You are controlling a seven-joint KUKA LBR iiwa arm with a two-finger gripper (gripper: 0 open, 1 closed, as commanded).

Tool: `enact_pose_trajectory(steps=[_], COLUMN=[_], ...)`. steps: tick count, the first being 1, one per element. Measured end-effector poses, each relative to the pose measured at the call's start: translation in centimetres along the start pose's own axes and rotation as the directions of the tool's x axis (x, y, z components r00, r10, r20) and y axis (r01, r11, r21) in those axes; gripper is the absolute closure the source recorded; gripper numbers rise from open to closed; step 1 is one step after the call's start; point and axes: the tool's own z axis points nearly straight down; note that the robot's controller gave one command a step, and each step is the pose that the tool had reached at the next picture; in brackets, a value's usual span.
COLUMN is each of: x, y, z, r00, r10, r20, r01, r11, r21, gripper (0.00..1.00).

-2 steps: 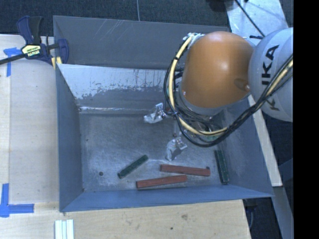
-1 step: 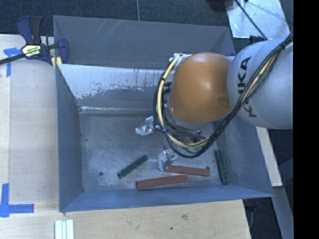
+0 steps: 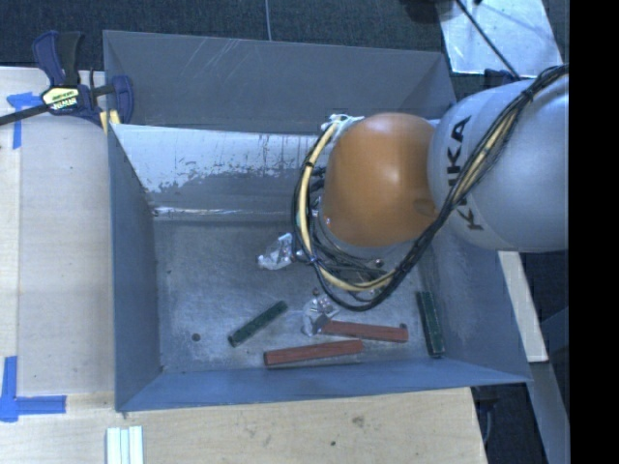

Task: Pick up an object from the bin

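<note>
My gripper (image 3: 298, 283) hangs low over the middle of the bin floor, under the arm's orange dome. Two silvery fingertips show, one at the upper left (image 3: 278, 252) and one lower down (image 3: 317, 314), standing apart with bare floor between them, so the gripper is open. The lower fingertip is right at the left end of a short red-brown bar (image 3: 368, 332). A longer red-brown bar (image 3: 312, 354) lies just in front of that one, near the front wall. To the left of the fingers a dark green stick (image 3: 257, 323) lies slantwise.
A second dark green bar (image 3: 429, 324) lies lengthwise along the bin's right wall. The arm and its cables cover the right middle of the bin. Apart from the slanting green stick and the left end of the longer red-brown bar, the left half of the floor is bare grey metal.
</note>
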Motion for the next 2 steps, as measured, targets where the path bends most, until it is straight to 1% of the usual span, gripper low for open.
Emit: enact_pose_trajectory(steps=[1,2], x=[-0.1,-1.5], y=[-0.4,1.0], z=[3.7,8.4], r00=[1.000,0.994], r10=[0.002,-0.109], r20=[-0.010,0.029], r01=[-0.002,0.109], r11=[1.000,0.994], r21=[-0.002,0.006], gripper=[0.00,1.00])
